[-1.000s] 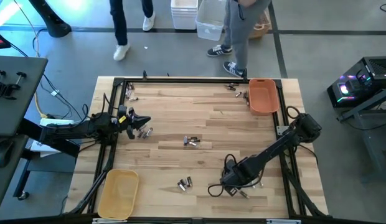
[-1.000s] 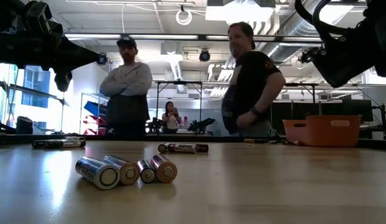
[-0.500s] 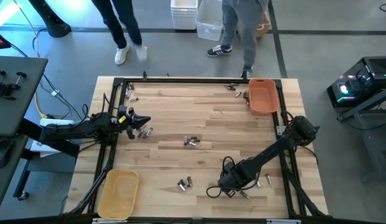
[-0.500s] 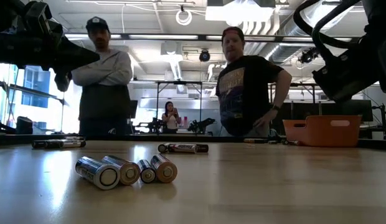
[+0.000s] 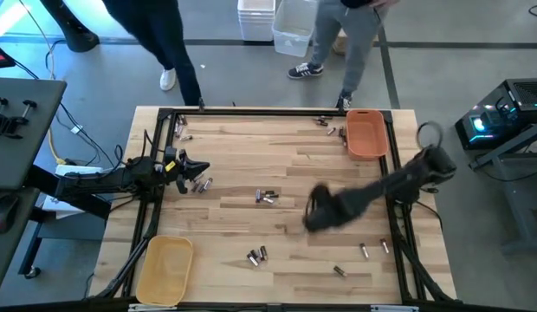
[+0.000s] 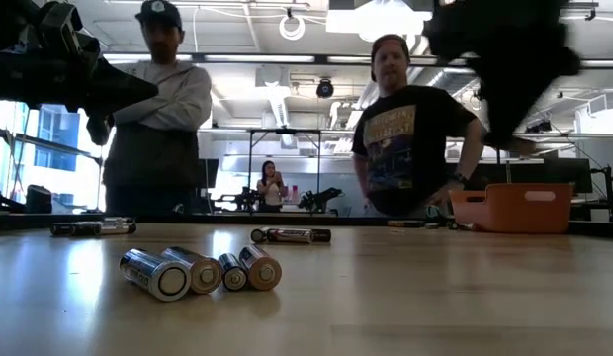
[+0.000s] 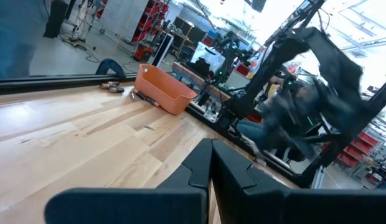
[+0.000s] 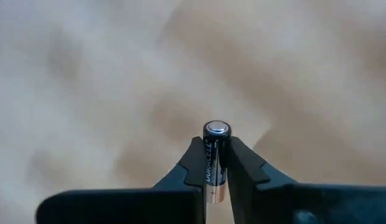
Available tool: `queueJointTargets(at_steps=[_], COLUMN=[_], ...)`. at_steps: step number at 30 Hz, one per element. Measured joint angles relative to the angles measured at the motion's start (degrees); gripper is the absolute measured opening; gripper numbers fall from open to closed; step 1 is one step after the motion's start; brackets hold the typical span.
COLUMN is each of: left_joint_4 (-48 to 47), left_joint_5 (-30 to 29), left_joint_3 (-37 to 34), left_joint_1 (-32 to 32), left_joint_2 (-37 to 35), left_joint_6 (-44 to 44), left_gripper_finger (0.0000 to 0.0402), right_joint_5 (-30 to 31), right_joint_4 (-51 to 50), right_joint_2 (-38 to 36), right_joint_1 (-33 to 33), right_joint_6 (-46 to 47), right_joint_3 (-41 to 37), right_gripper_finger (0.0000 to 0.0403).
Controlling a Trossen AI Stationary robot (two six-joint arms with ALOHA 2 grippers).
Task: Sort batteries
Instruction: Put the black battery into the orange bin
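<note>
My right gripper (image 5: 313, 215) hovers blurred over the table's right-centre, shut on one black-and-copper battery (image 8: 215, 157). Other batteries lie on their sides in small groups: mid-table (image 5: 267, 198), near the front (image 5: 257, 256), by the left gripper (image 5: 201, 184), at the far-left corner (image 5: 180, 128), beside the orange tray (image 5: 325, 123), and at the near right (image 5: 364, 250). The low view shows the front group (image 6: 200, 272) close up. My left gripper (image 5: 204, 168) waits shut at the table's left edge, its fingers together in its wrist view (image 7: 210, 163). My right gripper pinches the battery's body (image 8: 213, 167) between its two fingers. The battery lies along the fingers, and its silvery end (image 8: 216, 129) sticks out past the fingertips. It is lifted clear of the table, whose wood shows blurred behind it.
An orange tray (image 5: 365, 133) stands at the far-right corner and a yellow tray (image 5: 164, 269) at the near-left corner. Black frame rails run along the left, far and right edges. Two people (image 6: 405, 138) stand beyond the far edge.
My right gripper has risen from the near-right part of the table and swung fast toward the far edge and the middle, carrying the battery. As the arm left, several batteries at the near right came into view. The people behind the table have shifted.
</note>
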Motion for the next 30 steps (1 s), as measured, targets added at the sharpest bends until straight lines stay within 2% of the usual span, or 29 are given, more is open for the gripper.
queueJointTargets(at_steps=[3, 7, 11, 18, 22, 25, 30], left_joint_4=[0.0, 0.0, 0.0, 0.0, 0.0, 0.0, 0.0], left_joint_5=[0.0, 0.0, 0.0, 0.0, 0.0, 0.0, 0.0], left_joint_3=[0.0, 0.0, 0.0, 0.0, 0.0, 0.0, 0.0], left_joint_1=[0.0, 0.0, 0.0, 0.0, 0.0, 0.0, 0.0], left_joint_2=[0.0, 0.0, 0.0, 0.0, 0.0, 0.0, 0.0], left_joint_6=[0.0, 0.0, 0.0, 0.0, 0.0, 0.0, 0.0], left_gripper_finger=[0.0, 0.0, 0.0, 0.0, 0.0, 0.0, 0.0], right_joint_5=[5.7, 12.3, 16.1, 16.4, 11.9, 7.5, 6.1], right_joint_4=[-6.6, -8.6, -6.6, 3.5, 10.6, 14.3, 14.3], right_joint_2=[-4.1, -8.9, -12.1, -14.2, -14.2, -14.2, -14.2], right_joint_1=[-8.7, -21.4, -33.6, -50.4, -56.8, -59.6, -61.4], right_joint_6=[-0.8, -3.7, -6.9, -16.0, -19.4, -24.2, -27.1], right_joint_3=[-1.4, -4.1, -8.6, -17.5, -21.8, -23.3, -22.4], right_gripper_finger=[0.0016, 0.0016, 0.0016, 0.0016, 0.002, 0.0051, 0.0121])
